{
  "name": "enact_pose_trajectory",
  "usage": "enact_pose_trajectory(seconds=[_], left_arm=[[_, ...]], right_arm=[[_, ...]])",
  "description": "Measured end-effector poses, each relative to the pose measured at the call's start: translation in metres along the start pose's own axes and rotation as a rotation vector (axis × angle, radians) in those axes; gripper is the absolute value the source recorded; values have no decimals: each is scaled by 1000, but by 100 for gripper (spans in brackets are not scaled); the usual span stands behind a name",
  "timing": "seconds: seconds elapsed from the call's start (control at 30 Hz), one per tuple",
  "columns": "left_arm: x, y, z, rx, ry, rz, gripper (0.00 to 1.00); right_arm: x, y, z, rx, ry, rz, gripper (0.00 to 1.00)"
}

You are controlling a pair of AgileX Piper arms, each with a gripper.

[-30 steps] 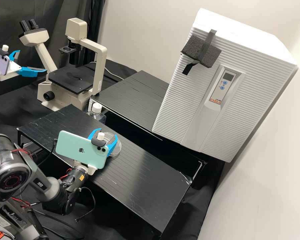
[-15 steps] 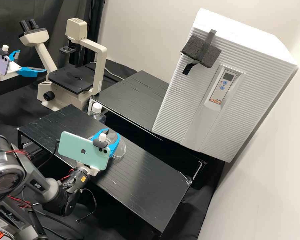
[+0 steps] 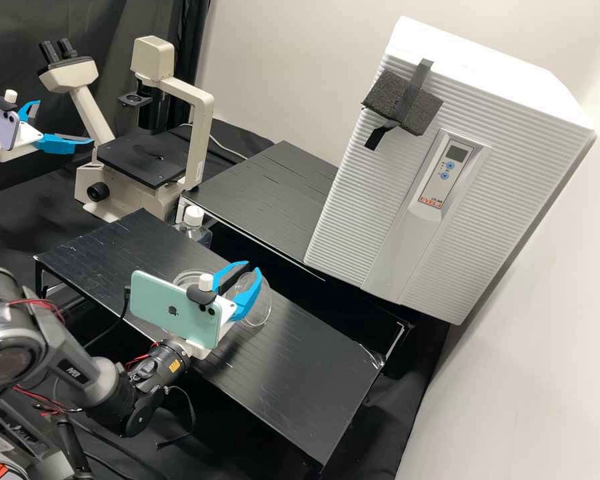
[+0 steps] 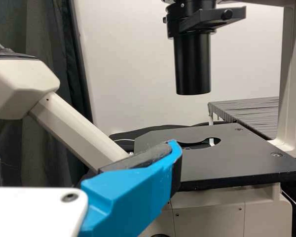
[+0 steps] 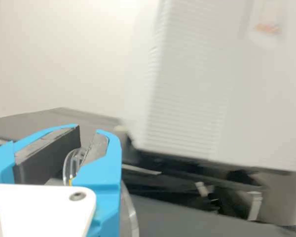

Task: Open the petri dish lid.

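In the high view my right gripper [image 3: 248, 285], on the arm with the green phone, holds the clear petri dish lid [image 3: 265, 303] tilted up above the low black table. Clear plastic shows between the fingers of my right gripper [image 5: 84, 153] in the right wrist view. The clear dish bottom [image 3: 188, 274] lies on the table behind the phone, partly hidden by it. My left gripper [image 3: 55, 125] hangs at the far left by the microscope, its fingers apart and holding nothing. One finger of my left gripper [image 4: 175, 155] shows large in the left wrist view.
The microscope [image 3: 143, 160] stands at the back left. A white-capped bottle [image 3: 193, 223] is behind the low table [image 3: 293, 373]. A white incubator [image 3: 373, 200] stands on the rear black table [image 3: 267, 193].
My right gripper has moved rightward from over the dish, carrying the lid, which has tilted. The dish bottom has stayed on the table. The left gripper has kept still.
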Motion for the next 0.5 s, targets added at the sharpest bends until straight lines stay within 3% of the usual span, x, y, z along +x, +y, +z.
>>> enact_pose_trajectory(seconds=[0.1,0.23,0.5], left_arm=[[0,0,0,0,0,0,100],[0,0,0,0,0,0,100],[0,0,0,0,0,0,100]], right_arm=[[-3,9,-2,-54,-72,88,0],[-7,15,-6,-99,-121,130,0],[-10,15,-15,-121,-121,138,0]])
